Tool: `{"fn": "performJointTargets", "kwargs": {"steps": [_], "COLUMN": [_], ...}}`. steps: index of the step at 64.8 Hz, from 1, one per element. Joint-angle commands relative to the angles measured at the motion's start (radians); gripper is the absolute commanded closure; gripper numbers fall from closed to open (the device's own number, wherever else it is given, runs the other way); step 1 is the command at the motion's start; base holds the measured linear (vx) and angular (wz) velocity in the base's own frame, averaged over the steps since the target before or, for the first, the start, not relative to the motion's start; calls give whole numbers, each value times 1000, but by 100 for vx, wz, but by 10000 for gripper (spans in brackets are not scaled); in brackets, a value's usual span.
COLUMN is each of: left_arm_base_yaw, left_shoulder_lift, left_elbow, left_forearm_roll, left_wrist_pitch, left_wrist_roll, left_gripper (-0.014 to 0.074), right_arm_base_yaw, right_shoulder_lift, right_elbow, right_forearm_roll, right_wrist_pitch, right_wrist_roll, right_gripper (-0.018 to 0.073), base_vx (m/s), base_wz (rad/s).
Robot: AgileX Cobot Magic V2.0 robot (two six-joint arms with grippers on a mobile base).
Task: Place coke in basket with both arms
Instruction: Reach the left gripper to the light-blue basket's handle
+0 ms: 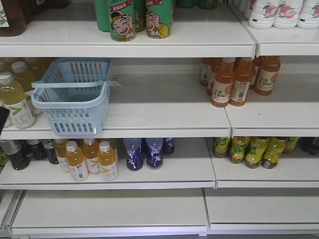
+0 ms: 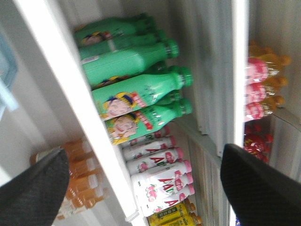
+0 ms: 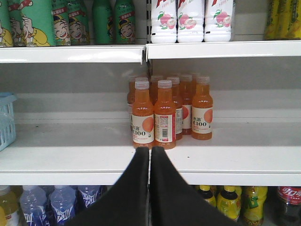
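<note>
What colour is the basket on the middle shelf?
The basket is light blue, with slotted sides. Best seen in the exterior front-facing view.

The left wrist view is blurred, smearing the green bottles [image 2: 136,89]; in the right wrist view the left edge cuts off the basket [image 3: 5,120] and the bottom right corner the coke [image 3: 289,206].

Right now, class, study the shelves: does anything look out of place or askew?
Yes: the light blue basket sits on the middle shelf among drinks, though set square to the shelf edge, its front apparently reaching the lip. The orange bottles further along stand upright, neatly grouped.
</note>
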Motion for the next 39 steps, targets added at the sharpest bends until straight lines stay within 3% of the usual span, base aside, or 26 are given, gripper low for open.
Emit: {"fn": "performJointTargets", "kwargs": {"steps": [1,7,18,39], "left_arm_base_yaw": [-3,-3,-3,-3], "left_shoulder_lift": [108,246,489,759], "left_elbow": [-33,-60,-210,-430], "left_forearm_roll": [-59,-73,-24,-11], "left_wrist_pitch": [-176,-241,-372,-370], "left_wrist_roll": [-21,-18,-25,-58], "left_gripper": [-23,-5,6,6], "right_arm_base_yaw": [-3,-3,-3,-3], "right_shoulder_lift": [-15,-15,-15,-15], "right_elbow": [19,19,19,19], "right_forearm_roll": [-6,-6,-6,-6], "right_wrist_pitch": [-74,-74,-74,-74], "right_wrist_roll": [-5,-5,-5,-5], "right_gripper": [564,564,564,564], "base_vx": [0,0,0,0], "base_wz": [0,0,0,0]}}
